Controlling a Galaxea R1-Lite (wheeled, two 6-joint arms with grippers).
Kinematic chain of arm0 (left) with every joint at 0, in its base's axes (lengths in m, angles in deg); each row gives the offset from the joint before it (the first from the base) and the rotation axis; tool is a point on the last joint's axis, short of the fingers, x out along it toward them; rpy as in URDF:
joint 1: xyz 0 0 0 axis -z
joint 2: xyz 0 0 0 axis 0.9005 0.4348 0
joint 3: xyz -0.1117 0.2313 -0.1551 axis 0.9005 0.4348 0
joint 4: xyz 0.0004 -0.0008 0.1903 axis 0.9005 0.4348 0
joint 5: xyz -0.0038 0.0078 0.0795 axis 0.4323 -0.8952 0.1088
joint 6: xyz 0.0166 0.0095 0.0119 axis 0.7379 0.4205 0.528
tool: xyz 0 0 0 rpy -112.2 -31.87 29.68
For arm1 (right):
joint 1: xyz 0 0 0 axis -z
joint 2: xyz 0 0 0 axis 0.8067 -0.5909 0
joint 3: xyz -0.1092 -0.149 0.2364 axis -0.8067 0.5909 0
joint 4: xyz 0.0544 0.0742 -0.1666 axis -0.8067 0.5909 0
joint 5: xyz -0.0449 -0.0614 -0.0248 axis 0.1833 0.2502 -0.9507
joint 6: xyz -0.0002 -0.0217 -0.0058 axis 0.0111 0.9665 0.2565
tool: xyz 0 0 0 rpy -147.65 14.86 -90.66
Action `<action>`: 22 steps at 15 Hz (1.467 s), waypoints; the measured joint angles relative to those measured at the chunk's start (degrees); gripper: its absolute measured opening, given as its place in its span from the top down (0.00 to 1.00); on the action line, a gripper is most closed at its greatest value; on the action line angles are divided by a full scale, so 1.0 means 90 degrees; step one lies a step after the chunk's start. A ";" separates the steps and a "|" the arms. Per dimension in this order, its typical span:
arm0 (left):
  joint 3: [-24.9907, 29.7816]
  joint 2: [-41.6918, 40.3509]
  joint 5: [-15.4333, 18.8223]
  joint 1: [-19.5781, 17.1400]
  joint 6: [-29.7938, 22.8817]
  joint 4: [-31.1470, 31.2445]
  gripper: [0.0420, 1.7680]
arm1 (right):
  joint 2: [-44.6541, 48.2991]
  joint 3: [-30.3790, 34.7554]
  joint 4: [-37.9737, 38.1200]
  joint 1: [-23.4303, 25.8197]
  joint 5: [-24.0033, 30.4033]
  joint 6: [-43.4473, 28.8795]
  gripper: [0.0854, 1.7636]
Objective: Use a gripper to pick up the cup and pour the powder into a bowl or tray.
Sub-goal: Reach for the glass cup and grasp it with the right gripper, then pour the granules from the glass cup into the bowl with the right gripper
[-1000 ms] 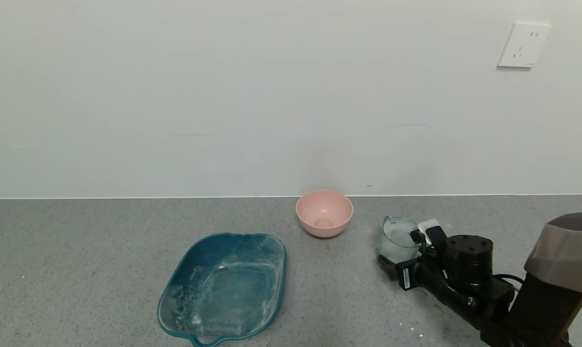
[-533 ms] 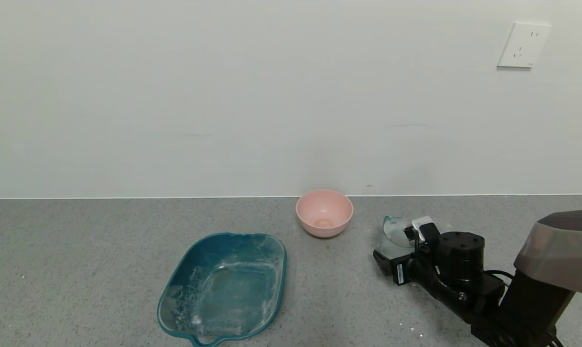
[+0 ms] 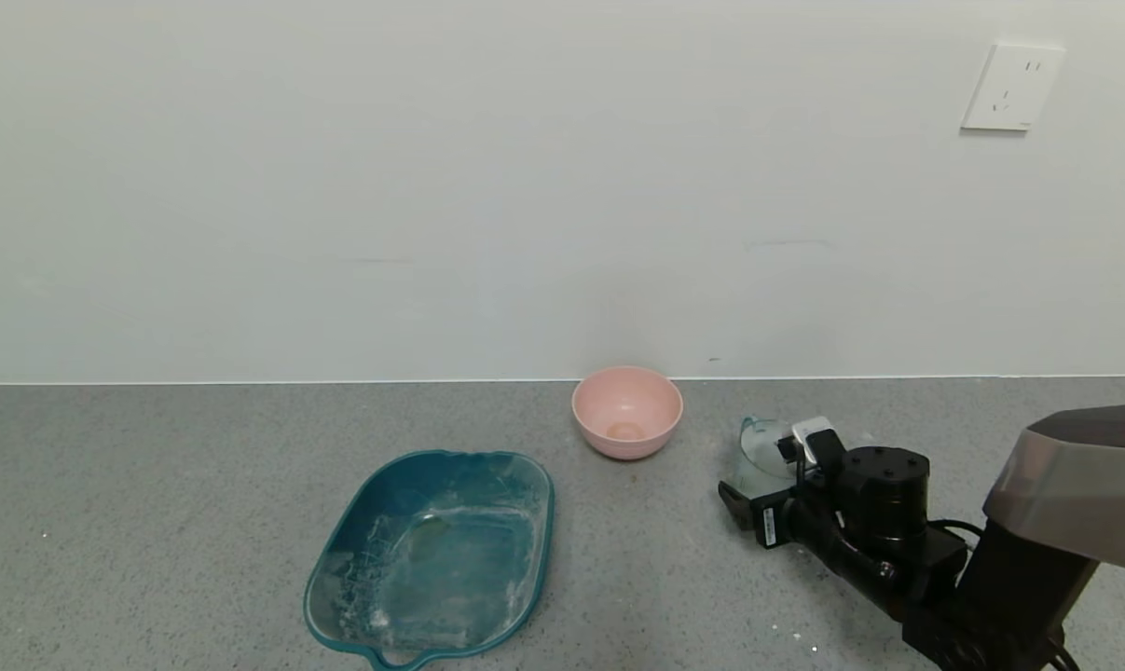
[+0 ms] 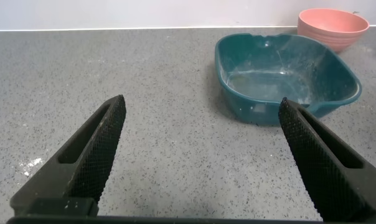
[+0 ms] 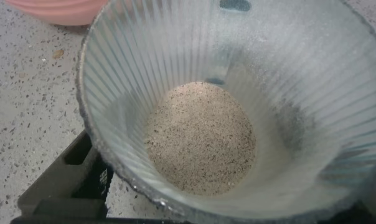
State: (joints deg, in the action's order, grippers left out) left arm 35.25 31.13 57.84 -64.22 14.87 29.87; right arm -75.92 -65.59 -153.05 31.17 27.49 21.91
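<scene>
Around the small clear ribbed cup (image 3: 760,454) is the black right gripper (image 3: 762,477) on its grey-and-black arm, at the right side of the grey speckled bench (image 3: 152,522). Its jaws sit on both sides of the cup and are wide open. One black finger (image 5: 66,177) shows right under the cup's rim in the right wrist view. The cup (image 5: 225,106) stands upright. I cannot tell if its bottom touches the bench.

Inside the cup lies a round heap of pale beige powder (image 5: 200,137). It sits at the bottom of the cup. The ribbed walls look dusty and white.

The small round pink bowl (image 3: 627,411) stands on the bench close to the white wall (image 3: 432,186), to the left of the cup and a bit farther back. The two do not touch. A tiny bit of something pale lies at the bottom of the bowl.

The big teal tray (image 3: 436,557) with white smears sits nearer and more to the left, apart from the bowl.

The left gripper (image 4: 197,155) hangs well above the bench, in front of the tray (image 4: 287,78) and to its left. Its jaws are spread wide and hold nothing. A white wall socket (image 3: 1011,87) is high on the right.
</scene>
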 joint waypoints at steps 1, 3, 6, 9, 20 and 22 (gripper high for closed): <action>0.0000 0.0000 0.0000 0.0000 -0.0003 0.0003 0.00 | 0.0000 -0.0003 0.0000 0.0003 -0.0003 0.0000 0.03; 0.0000 0.0000 0.0000 0.0000 -0.0003 0.0000 0.00 | -0.0001 -0.0012 -0.0001 0.0000 -0.0003 -0.0003 0.03; 0.0000 0.0000 0.0000 0.0000 -0.0003 0.0003 0.00 | -0.0012 -0.0051 0.0005 0.0009 -0.0003 -0.0005 0.03; 0.0000 0.0000 0.0000 0.0000 -0.0003 0.0005 0.00 | -0.0028 -0.0060 -0.0009 -0.0003 -0.0004 -0.0005 0.21; 0.0000 0.0000 0.0000 0.0000 -0.0003 0.0003 0.00 | 0.0008 -0.0047 0.0037 0.0049 0.0003 0.0005 0.24; 0.0000 0.0000 -0.0003 0.0000 -0.0003 0.0003 0.00 | 0.0092 -0.0054 0.0140 0.0087 0.0005 0.0011 0.24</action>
State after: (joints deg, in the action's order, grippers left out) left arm 35.25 31.13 57.82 -64.22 14.84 29.89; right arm -75.09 -66.08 -151.79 31.95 27.54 22.00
